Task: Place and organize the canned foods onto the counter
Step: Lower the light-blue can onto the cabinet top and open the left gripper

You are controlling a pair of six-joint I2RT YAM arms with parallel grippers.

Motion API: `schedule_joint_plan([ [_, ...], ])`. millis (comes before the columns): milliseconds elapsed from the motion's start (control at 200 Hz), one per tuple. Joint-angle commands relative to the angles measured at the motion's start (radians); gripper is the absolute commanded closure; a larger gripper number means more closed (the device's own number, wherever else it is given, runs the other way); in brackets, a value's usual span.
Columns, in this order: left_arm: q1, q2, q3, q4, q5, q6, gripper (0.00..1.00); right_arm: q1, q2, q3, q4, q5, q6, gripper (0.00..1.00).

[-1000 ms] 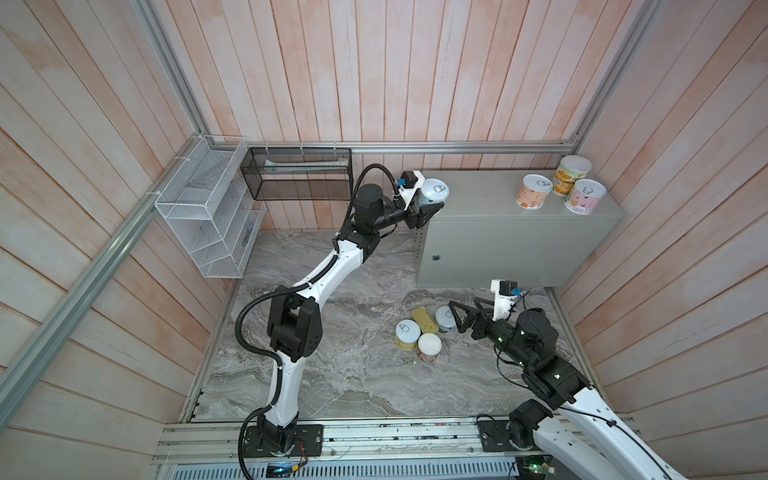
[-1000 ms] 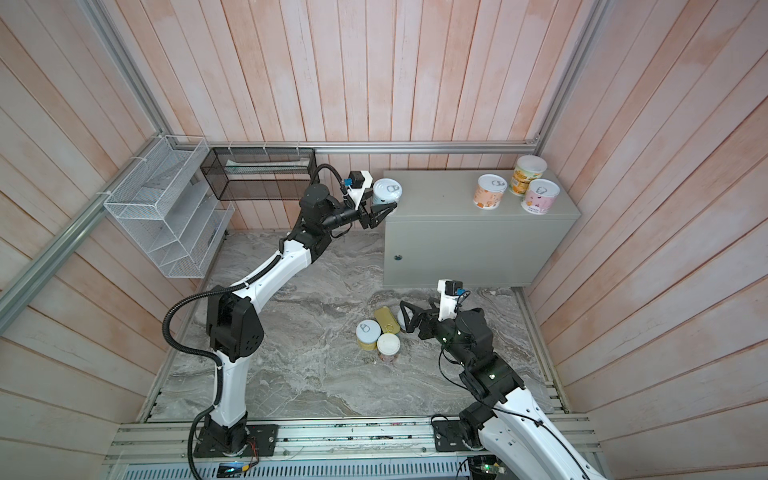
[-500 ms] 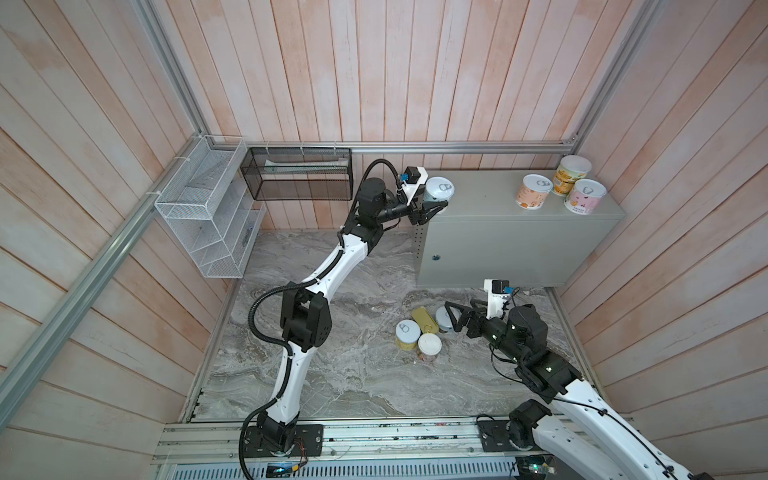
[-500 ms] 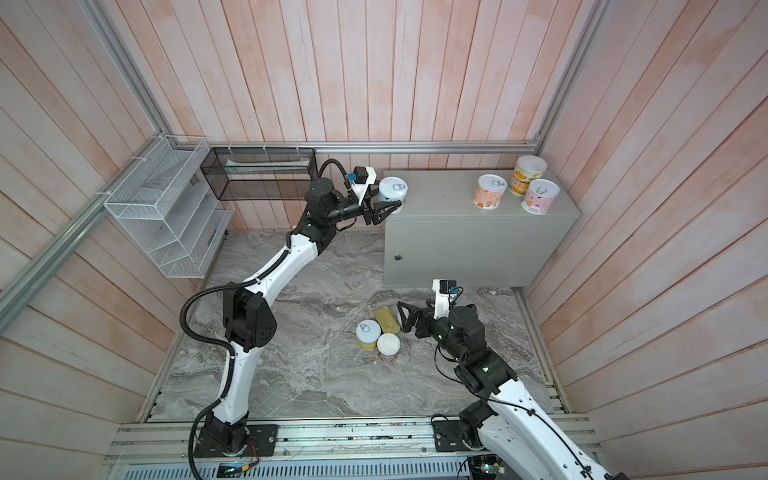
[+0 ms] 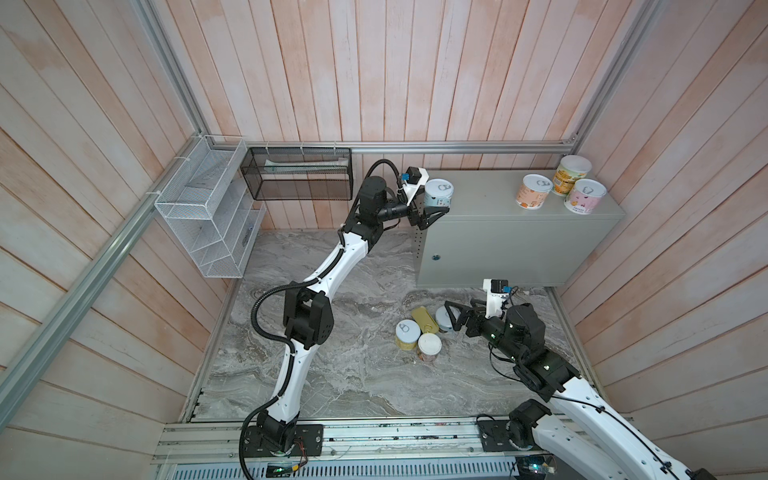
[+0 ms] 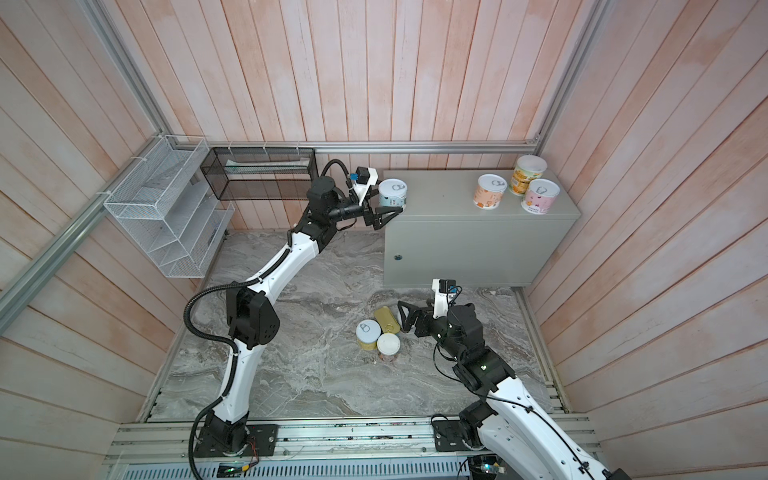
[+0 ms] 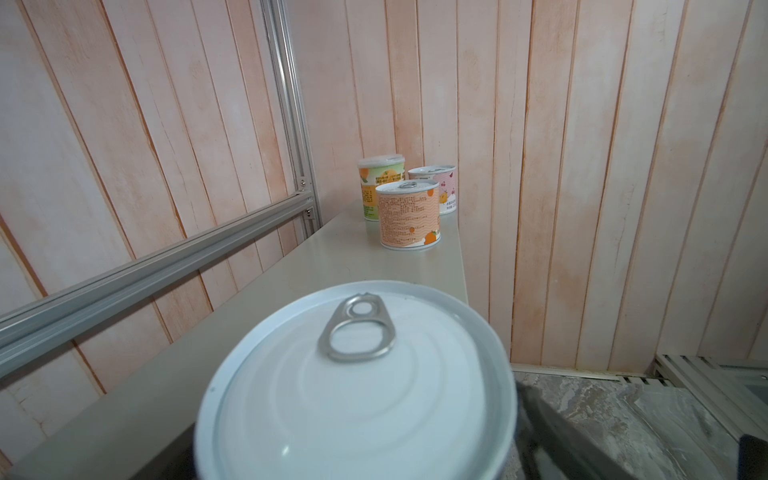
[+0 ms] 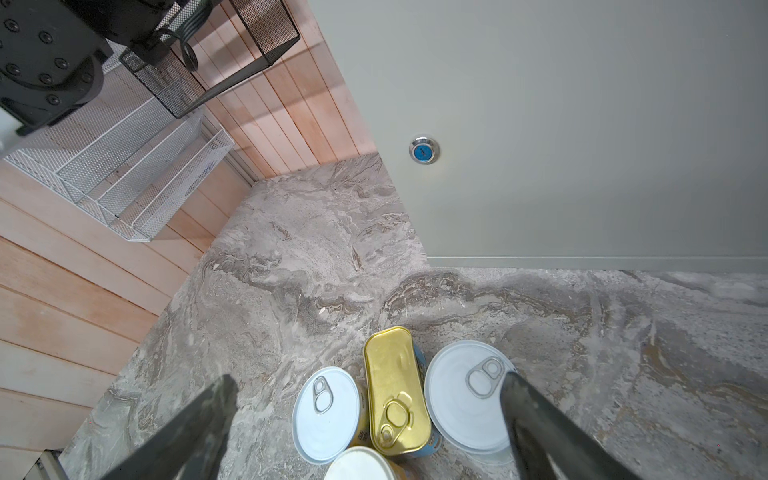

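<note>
My left pincer (image 5: 435,203): spread, apparently clear of the blue tin (image 5: 438,192) at the table's (image 5: 490,195) left edge.
My right pincer (image 8: 368,380): spread over the gold-topped tin (image 8: 395,390), round tins (image 8: 326,411) flanking it.
Far end: three tins (image 5: 533,191).

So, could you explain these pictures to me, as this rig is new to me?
You see two robot arms, each ending in a gripper. Two pictures look down from overhead; two come from wrist cameras. The grey-green counter carries an orange can, a green can and a pink can at one end. At the other, a blue can sits between the left gripper's jaws; whether gripped, I cannot tell. The right gripper, open and empty, hovers over a gold-topped tin and three round cans on the marbled slab.
</note>
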Motion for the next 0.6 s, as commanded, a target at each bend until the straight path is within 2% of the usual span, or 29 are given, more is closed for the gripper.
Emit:
schedule_joint_plan([
  [0, 0.003, 0.022, 0.011, -0.037, 0.006, 0.029, 0.0, -0.002, 0.002, 0.003, 0.014, 0.014, -0.01, 0.02],
  [335, 0.003, -0.009, -0.027, -0.014, -0.018, 0.025, 0.0, -0.002, 0.009, 0.009, 0.012, 0.016, -0.01, 0.02],
  [595, 0.003, -0.12, -0.174, 0.014, -0.056, 0.089, 0.0, -0.002, 0.047, 0.029, 0.031, 0.01, -0.039, 0.02],
])
